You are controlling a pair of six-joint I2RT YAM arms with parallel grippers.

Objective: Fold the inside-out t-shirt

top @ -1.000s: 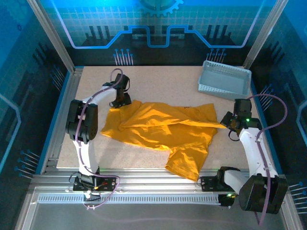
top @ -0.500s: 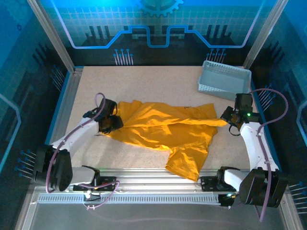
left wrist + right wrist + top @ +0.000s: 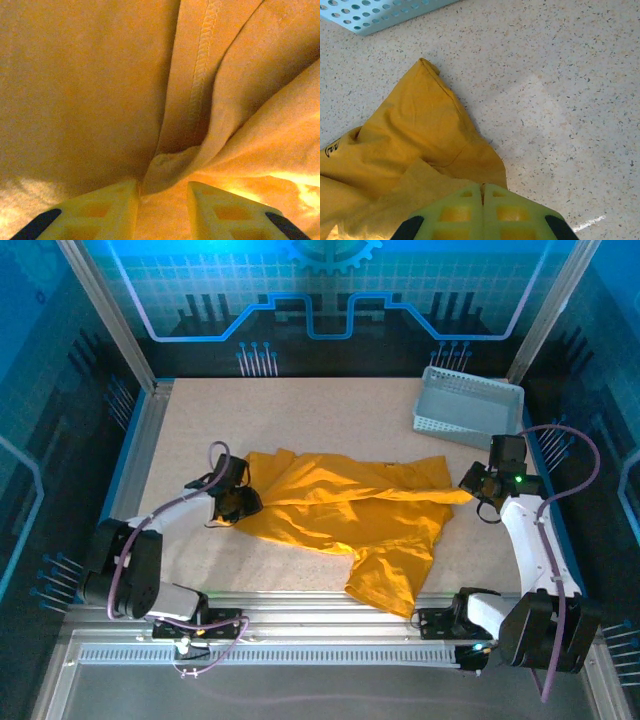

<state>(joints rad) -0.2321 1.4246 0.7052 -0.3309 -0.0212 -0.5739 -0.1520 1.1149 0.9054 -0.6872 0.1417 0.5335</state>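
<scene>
The inside-out t-shirt (image 3: 350,505), mustard yellow, lies crumpled across the middle of the table, one part trailing toward the near edge. My left gripper (image 3: 240,503) is low at the shirt's left edge. In the left wrist view its jaws (image 3: 162,200) stand a little apart, with a bunched fold and a stitched seam (image 3: 202,65) of the t-shirt (image 3: 90,90) between and ahead of the fingers (image 3: 100,212). My right gripper (image 3: 468,490) holds the shirt's right corner. In the right wrist view this gripper (image 3: 482,189) is shut on the edge of the t-shirt (image 3: 415,125).
A pale grey perforated basket (image 3: 468,408) stands at the back right, just beyond the right gripper; its rim (image 3: 370,12) shows in the right wrist view. Bare speckled tabletop (image 3: 330,410) lies behind the shirt, and metal rails (image 3: 330,615) run along the near edge.
My left arm has swung down from the shirt's back-left corner to its left edge, and its jaws have narrowed around the fabric. The right gripper shifted slightly back with the corner.
</scene>
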